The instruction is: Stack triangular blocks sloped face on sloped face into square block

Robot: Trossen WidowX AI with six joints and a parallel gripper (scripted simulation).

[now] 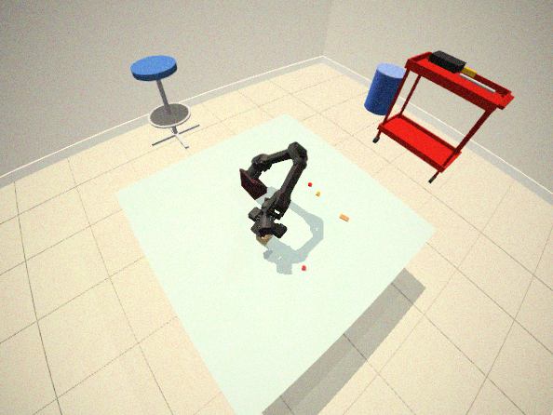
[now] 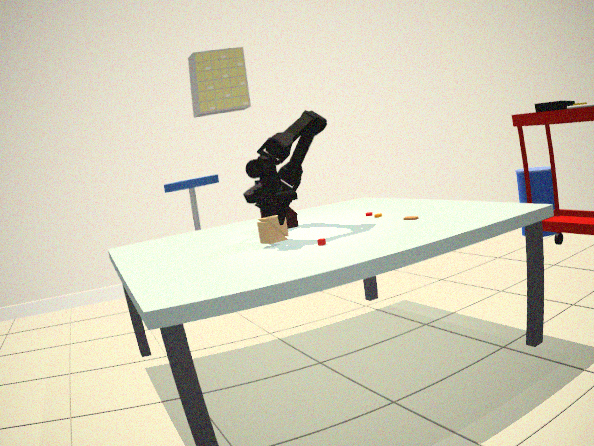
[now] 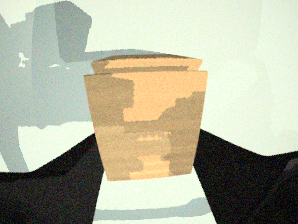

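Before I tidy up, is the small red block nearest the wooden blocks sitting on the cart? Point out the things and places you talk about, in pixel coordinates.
No, the red block (image 1: 303, 268) (image 2: 321, 242) rests on the table (image 1: 209, 298) (image 2: 210, 280).

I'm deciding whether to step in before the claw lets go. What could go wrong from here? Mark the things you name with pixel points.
The upper triangular block (image 2: 276, 226) (image 3: 147, 107), gripped by the claw (image 2: 282, 220) (image 3: 145, 131), looks slightly out of line with the lower triangular block (image 2: 270, 236) (image 3: 195, 64), so letting go now might leave the top or ends uneven. Pressing further could shove the lower block along the table (image 1: 195, 279) (image 2: 210, 280). Opening the claw might also drag the upper block askew, since the fingers sit close against its sides.
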